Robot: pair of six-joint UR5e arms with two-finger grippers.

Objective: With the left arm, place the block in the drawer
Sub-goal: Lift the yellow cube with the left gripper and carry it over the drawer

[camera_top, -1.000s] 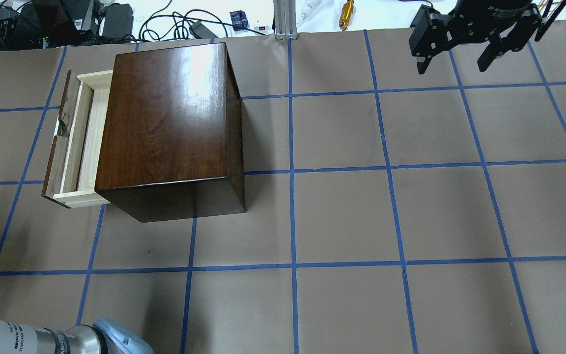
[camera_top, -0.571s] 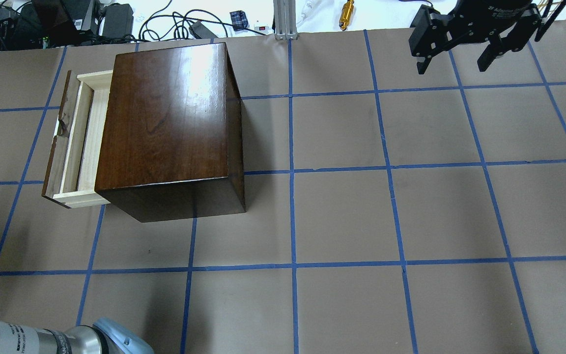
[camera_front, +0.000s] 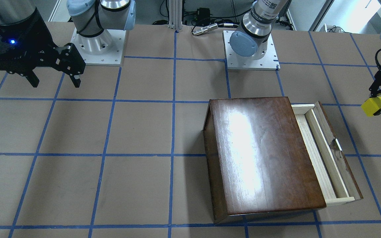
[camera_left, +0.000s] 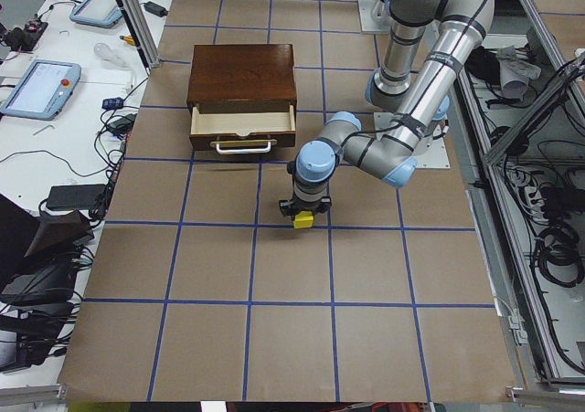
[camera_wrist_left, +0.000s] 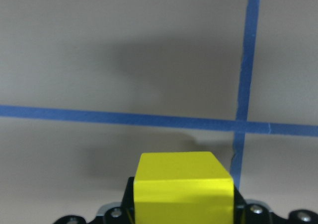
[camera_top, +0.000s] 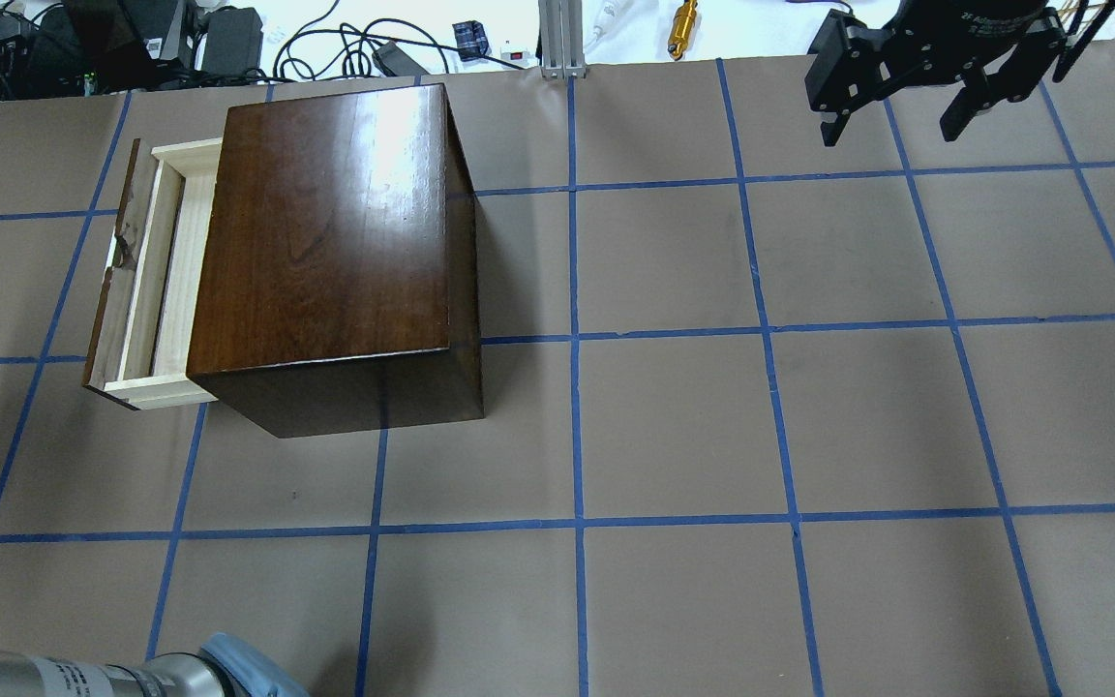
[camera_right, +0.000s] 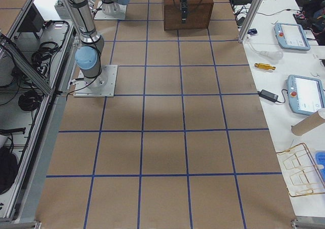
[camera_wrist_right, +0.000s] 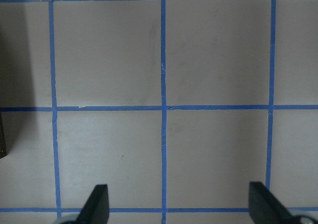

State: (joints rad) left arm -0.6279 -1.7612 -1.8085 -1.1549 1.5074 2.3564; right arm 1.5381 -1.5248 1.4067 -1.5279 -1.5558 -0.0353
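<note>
One block [camera_front: 372, 106] sits clamped in the left end effector [camera_front: 379, 105]; a slip could drop it before the drawer [camera_front: 314, 148].

We saw a box casing [camera_top: 325, 242] of dark wood, glossy enough to throw back white glare. The drawer [camera_front: 316, 158] was pale, matt, unfinished wood with visible grain. The block [camera_wrist_left: 184, 189] looked smooth and evenly yellow. The table [camera_top: 674, 426] wore matt brown paper crossed by blue tape lines [camera_top: 577, 426]. The left arm [camera_left: 434, 69] was brushed grey metal; the right gripper [camera_top: 888, 134] was matt black.
</note>
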